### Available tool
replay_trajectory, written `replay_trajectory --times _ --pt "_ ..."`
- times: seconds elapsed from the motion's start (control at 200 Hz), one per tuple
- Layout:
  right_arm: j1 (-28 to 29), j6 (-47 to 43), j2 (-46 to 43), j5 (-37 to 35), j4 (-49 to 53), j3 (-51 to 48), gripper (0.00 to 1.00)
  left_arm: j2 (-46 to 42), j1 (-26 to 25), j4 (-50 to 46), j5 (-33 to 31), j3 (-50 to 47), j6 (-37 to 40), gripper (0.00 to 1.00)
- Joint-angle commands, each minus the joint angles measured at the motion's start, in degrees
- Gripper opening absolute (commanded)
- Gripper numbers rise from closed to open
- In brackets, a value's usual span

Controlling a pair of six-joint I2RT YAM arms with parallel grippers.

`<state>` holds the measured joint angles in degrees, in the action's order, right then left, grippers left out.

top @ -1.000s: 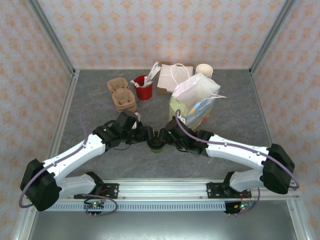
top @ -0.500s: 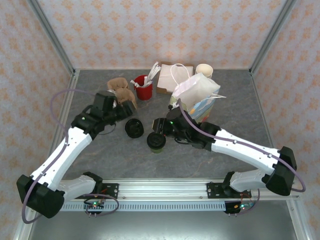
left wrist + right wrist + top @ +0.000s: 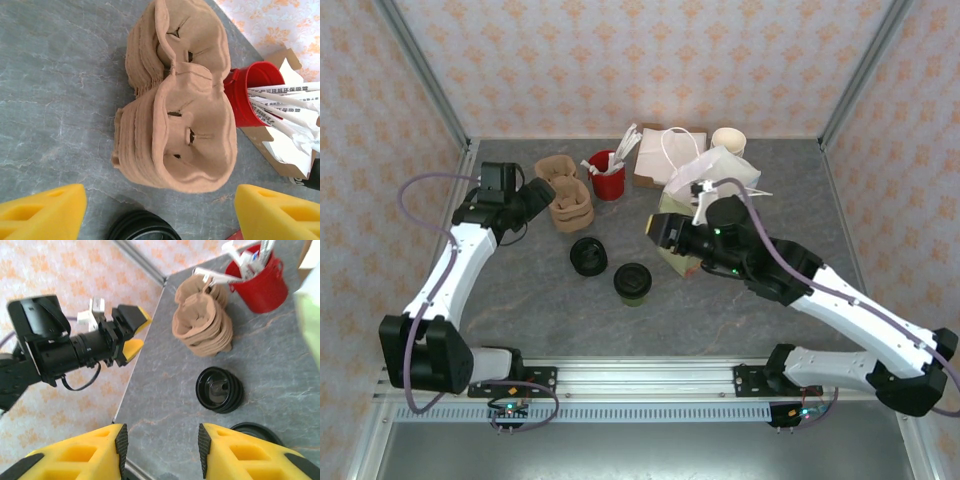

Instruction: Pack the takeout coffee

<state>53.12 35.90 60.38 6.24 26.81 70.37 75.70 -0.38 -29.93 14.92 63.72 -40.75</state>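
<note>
The takeout coffee, a small dark cup with a round black lid, stands alone on the grey table in front of the two arms; its lid edge peeks in at the bottom of the right wrist view. My left gripper is at the far left, open and empty, facing the stack of brown pulp cup carriers; its yellow fingers frame the carriers. My right gripper hovers above the table beside the paper bag, open with nothing between its pads.
A short stack of black lids sits left of the coffee. Behind are a red cup of wrapped sticks, a cardboard box with napkins and cream cups. The bag leans at the right.
Both grippers were together at the coffee a second ago. The left arm has swung away to the far left by the carriers, and the right gripper has lifted off toward the bag. The cup stands free.
</note>
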Motion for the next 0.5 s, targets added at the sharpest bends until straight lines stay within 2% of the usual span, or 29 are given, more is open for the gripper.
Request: replay_trajectory --times 0.0,0.25,0.495 --pt "-3.5 -0.8 -2.4 1.6 2.5 -0.3 0.43 3.0 1.1 3.7 5.3 1.4 -0.7 0.75" --pt "-7.8 -1.0 -5.3 3.5 4.8 -1.2 0.44 9.2 1.1 5.1 6.3 3.2 -0.5 0.65" --pt "-9.1 -0.8 -6.2 3.7 5.9 -1.5 0.44 11.5 1.1 5.8 6.8 3.7 -0.6 0.53"
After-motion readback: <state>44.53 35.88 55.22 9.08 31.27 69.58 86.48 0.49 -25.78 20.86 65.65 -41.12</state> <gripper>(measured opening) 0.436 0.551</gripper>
